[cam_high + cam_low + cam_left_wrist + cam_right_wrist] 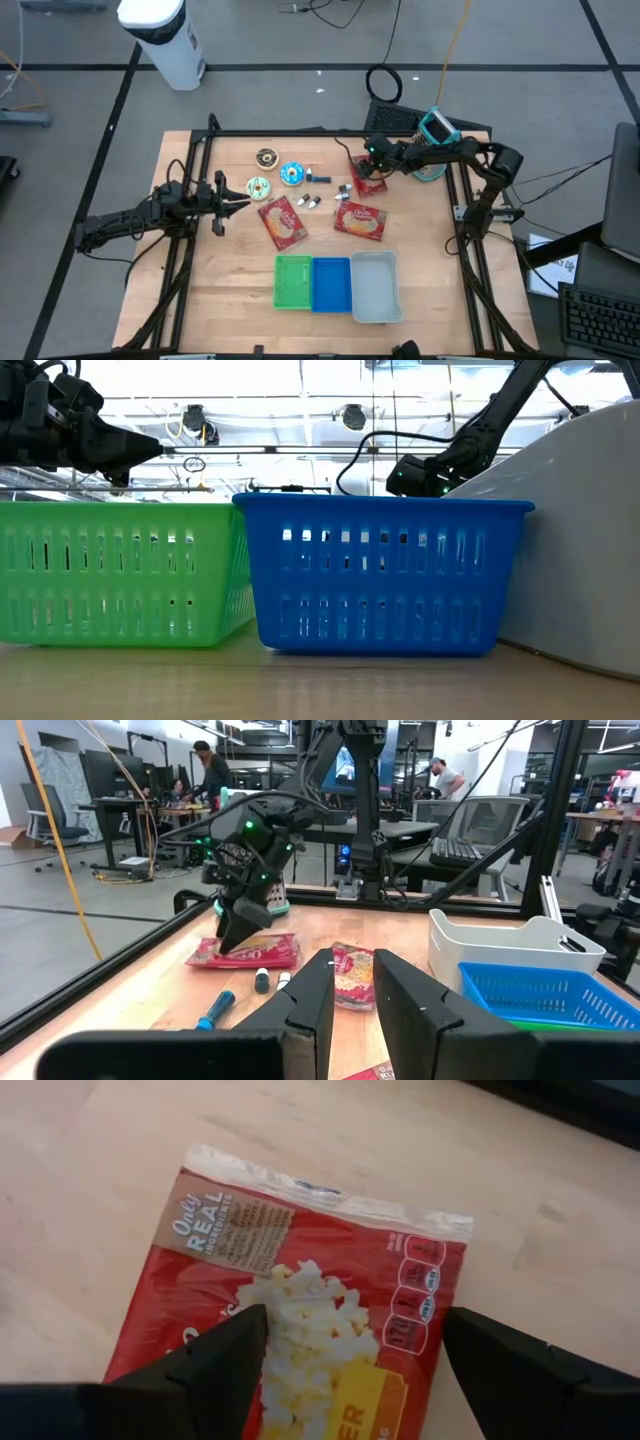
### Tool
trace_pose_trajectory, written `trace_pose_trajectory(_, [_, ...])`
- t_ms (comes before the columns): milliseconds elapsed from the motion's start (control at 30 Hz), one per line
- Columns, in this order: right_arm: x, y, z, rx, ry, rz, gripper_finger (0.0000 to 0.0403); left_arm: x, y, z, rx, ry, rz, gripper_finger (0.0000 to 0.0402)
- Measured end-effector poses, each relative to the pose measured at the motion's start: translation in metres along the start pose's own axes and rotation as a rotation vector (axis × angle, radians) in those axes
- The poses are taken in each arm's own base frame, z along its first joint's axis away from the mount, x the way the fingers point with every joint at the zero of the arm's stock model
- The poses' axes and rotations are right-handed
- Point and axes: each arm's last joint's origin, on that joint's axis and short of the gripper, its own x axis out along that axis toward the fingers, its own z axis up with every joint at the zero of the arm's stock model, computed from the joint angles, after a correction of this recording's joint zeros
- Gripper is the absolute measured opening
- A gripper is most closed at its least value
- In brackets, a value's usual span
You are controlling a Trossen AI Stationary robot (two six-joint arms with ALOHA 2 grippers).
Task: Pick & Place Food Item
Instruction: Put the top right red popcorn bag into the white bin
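Plywood table [420,290] takes up the middle and lower part of the overhead frame, ringed by a black frame, with two dark arms reaching in from nine and three o'clock. Three bins stand in a touching row near the six o'clock edge: a grey-white bin [375,286], a blue basket [331,283] and a green basket [293,281] (from table height the blue one blocks most of the view).

Two red snack packets lie flat near the table's centre, one [283,222] toward nine o'clock and one [360,220] just beside it toward three. The task's item, a red popcorn bag [300,1295], lies flat farther back toward one o'clock, directly under the right gripper [371,172]. In the wrist picture its printed face is up and its crimped silver end seal points away from the gripper, so the long axis runs straight out from between the jaws. Those jaws are spread wide, one finger [215,1355] over each long edge of the bag, with nothing pinched.

The left gripper [243,203] hovers at nine o'clock of centre, pointing toward the packets, its fingers [405,1010] parallel and nearly together with a narrow gap, holding nothing.

Three small round items, brown [266,157], blue [293,174] and green [259,187], sit toward eleven o'clock of centre.
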Motion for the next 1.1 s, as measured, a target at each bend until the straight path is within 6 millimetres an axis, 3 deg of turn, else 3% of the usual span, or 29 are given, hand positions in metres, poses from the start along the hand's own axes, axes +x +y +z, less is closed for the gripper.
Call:
trace_pose_trajectory(167, [0.0, 0.0, 0.0, 0.007, 0.002, 0.011, 0.0259, 0.0, 0.0, 0.0, 0.0, 0.0, 0.0, 0.0074])
trace_pose_trajectory(533, [0.0, 0.0, -0.001, -0.021, 0.009, 0.005, 0.0122, 0.0, 0.0, 0.0, 0.0, 0.0, 0.0, 0.0074])
trace_pose_trajectory(833, [-0.001, 0.001, 0.0, -0.059, 0.001, 0.015, 0.0035, 0.0, 0.0, 0.0, 0.0, 0.0, 0.0, 0.0074])
trace_pose_trajectory(967, [-0.009, 0.003, 0.002, -0.102, -0.015, 0.032, 0.0004, 0.0, 0.0, 0.0, 0.0, 0.0, 0.0, 0.0074])
trace_pose_trajectory(1100, [-0.032, 0.009, 0.008, -0.141, -0.078, 0.073, 0.0001, 0.0, 0.0, 0.0, 0.0, 0.0, 0.0, 0.0074])
